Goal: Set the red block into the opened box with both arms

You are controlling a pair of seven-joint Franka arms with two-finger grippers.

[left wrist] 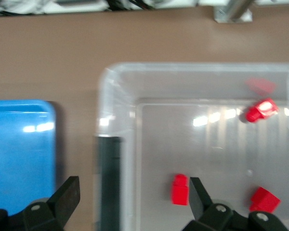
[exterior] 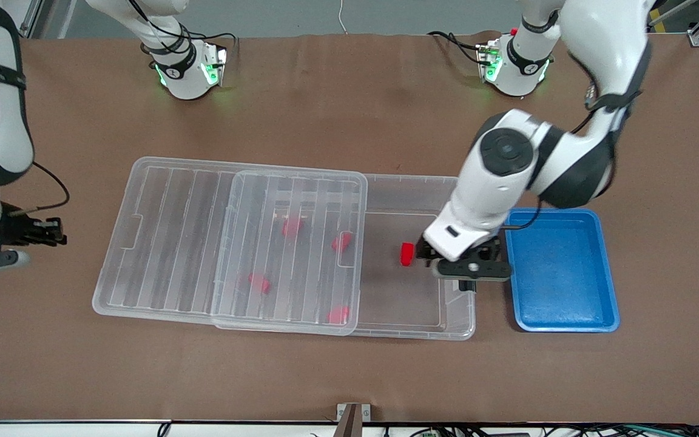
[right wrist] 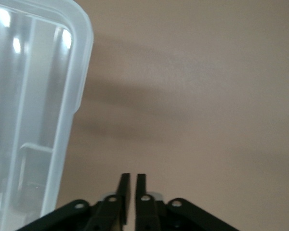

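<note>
A red block [exterior: 407, 254] [left wrist: 179, 189] lies on the floor of the box's [exterior: 411, 178] uncovered part, near the short end with the black latch [left wrist: 109, 178]. My left gripper [exterior: 455, 262] [left wrist: 135, 187] hangs open over that end wall, high above the block, touching nothing. The ribbed clear lid [exterior: 228, 243] is slid toward the right arm's end and covers several more red blocks [exterior: 292, 227]. My right gripper [exterior: 43, 233] [right wrist: 133, 177] is shut on nothing over bare table beside the lid's end [right wrist: 62, 110].
A blue tray [exterior: 562, 270] [left wrist: 19, 154] sits beside the box at the left arm's end, well below the left hand. Two other red blocks [left wrist: 261, 110] show deeper in the box. Brown table surrounds everything.
</note>
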